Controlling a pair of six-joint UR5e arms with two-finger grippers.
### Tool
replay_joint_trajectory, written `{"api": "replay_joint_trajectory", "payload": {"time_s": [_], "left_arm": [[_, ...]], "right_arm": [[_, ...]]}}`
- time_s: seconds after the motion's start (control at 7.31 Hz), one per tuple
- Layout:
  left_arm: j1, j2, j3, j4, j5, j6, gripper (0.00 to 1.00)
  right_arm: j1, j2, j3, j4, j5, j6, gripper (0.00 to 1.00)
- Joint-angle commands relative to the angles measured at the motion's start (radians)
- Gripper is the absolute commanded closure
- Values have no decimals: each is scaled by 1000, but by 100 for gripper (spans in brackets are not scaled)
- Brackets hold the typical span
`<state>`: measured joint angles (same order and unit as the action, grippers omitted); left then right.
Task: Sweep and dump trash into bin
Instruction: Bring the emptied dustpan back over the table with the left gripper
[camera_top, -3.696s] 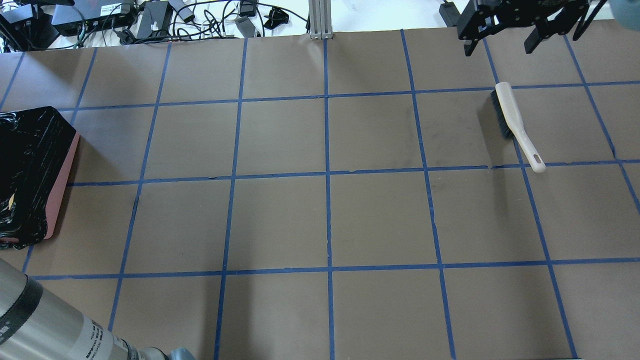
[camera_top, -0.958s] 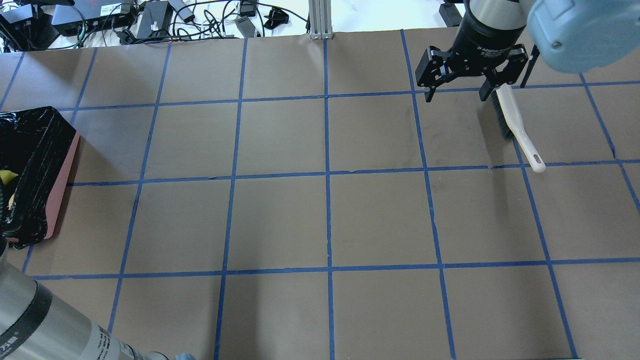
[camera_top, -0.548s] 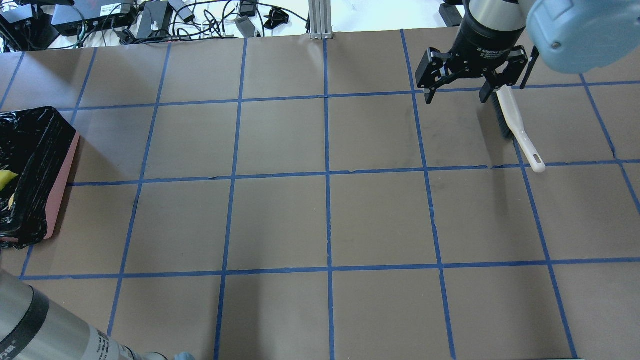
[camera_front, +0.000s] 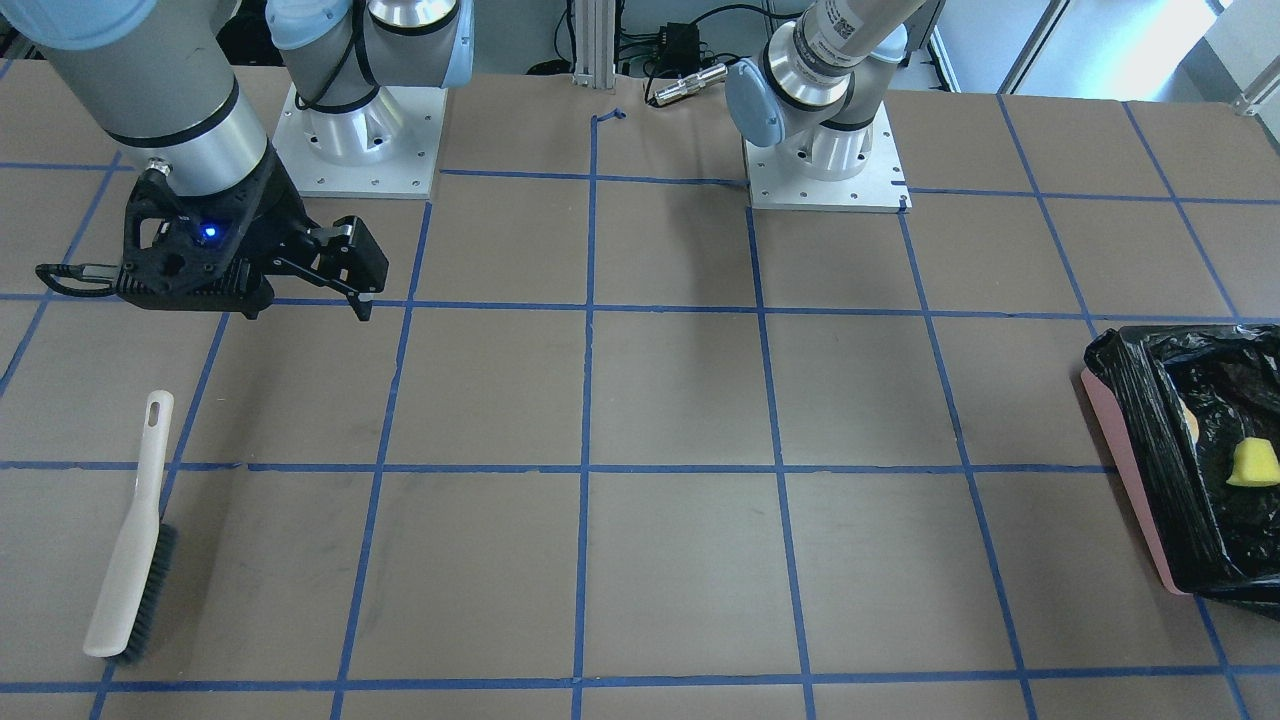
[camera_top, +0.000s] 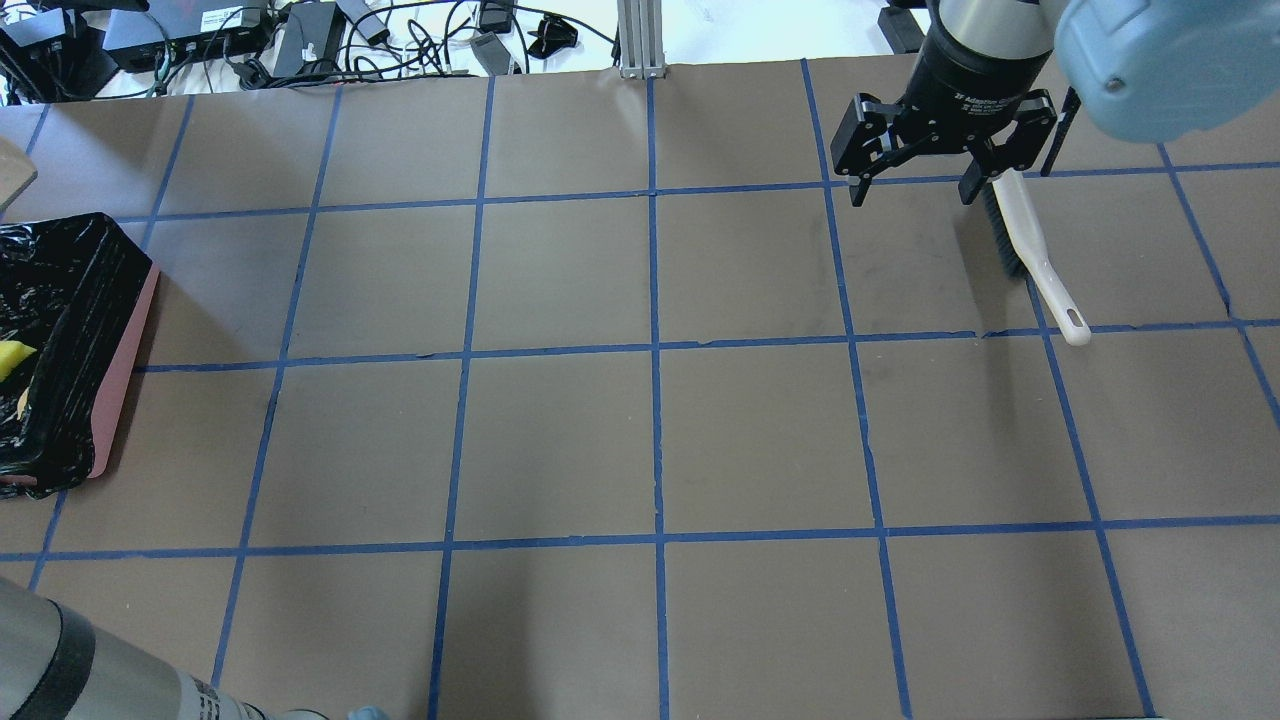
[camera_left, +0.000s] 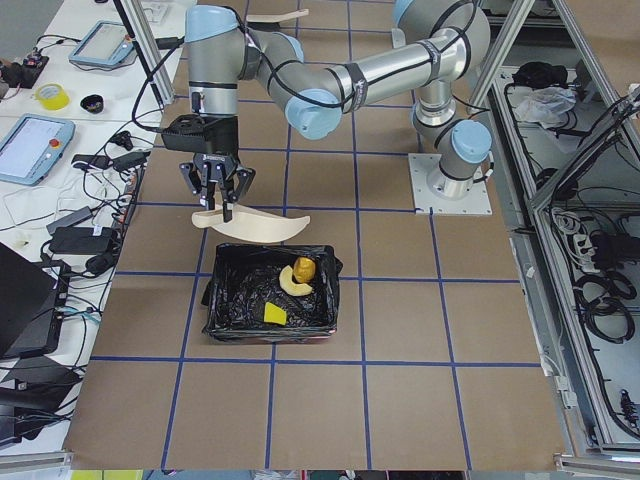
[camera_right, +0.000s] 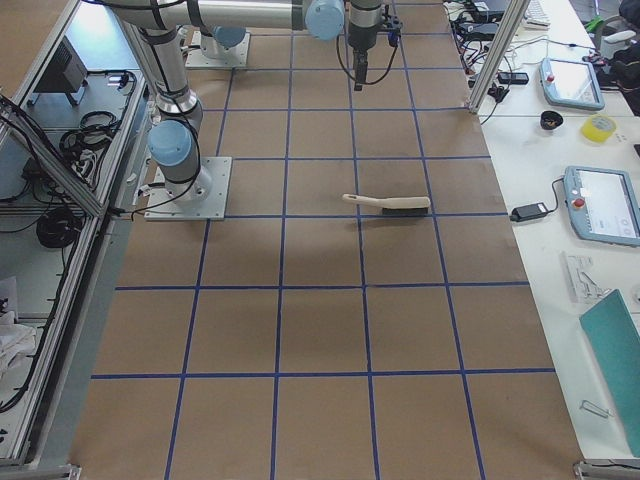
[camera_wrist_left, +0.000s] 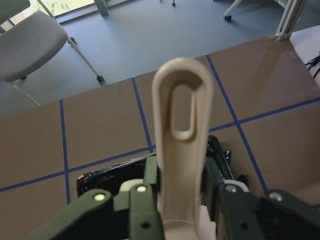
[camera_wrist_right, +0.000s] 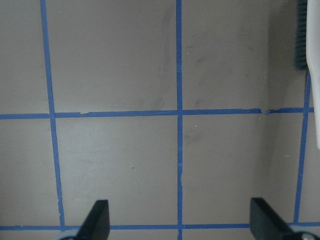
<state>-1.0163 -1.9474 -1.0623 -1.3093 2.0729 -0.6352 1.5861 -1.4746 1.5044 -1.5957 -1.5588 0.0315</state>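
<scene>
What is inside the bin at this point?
The bin, lined with a black bag, holds three pieces: a yellow-orange lump, a curved golden piece against it, and a yellow sponge piece apart from them. Anything under them or in the bag's folds is hidden.

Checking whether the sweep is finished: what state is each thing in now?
Pink rectangular bin lined with black plastic bag: upright, holds trash.
Yellow-orange lump: in bin.
Golden croissant-like piece: in bin.
Yellow sponge piece: in bin.
Flat beige dustpan: held aloft near bin.
Left gripper: jaws shut on dustpan handle.
Right gripper: jaws open, empty.
Beige-handled brush: lying flat, ungrasped.
</scene>
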Motion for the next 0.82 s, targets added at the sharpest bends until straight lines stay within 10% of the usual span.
{"api": "replay_joint_trajectory", "payload": {"time_s": [0.0, 0.68], "left_arm": [[-62, 37, -5, -129, -78, -113, 100], [-143, 1, -60, -246, -207, -436, 100]], "right_arm": [[0, -4, -4, 14, -20, -2, 0], [0, 2, -1, 13, -4, -2, 0]]}}
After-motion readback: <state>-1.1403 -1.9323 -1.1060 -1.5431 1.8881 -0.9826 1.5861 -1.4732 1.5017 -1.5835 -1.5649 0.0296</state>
